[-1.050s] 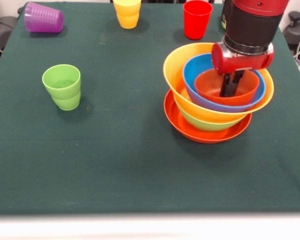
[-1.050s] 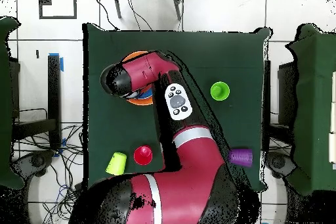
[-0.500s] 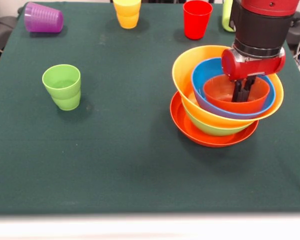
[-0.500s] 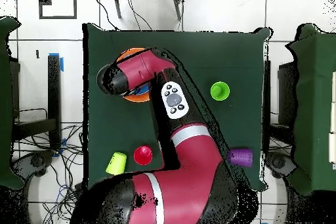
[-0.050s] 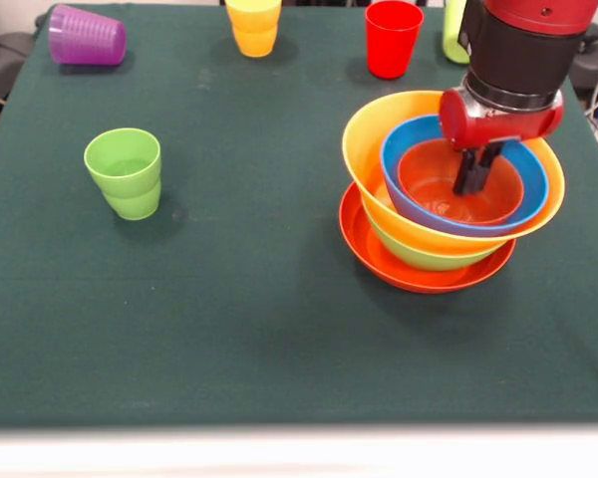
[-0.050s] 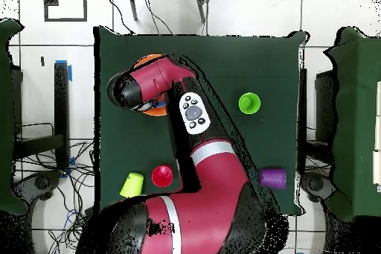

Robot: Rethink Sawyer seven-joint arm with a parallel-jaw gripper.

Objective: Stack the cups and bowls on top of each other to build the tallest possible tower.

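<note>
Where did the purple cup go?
In the front view the purple cup lies on its side at the table's far left corner, left of the yellow cup and beyond the green cup.

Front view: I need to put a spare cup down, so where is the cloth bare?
Bare: the wide strip along the near edge, and the middle between the light green cup and the bowl stack. Crowded: the far edge with the purple cup, yellow cup and red cup.
</note>
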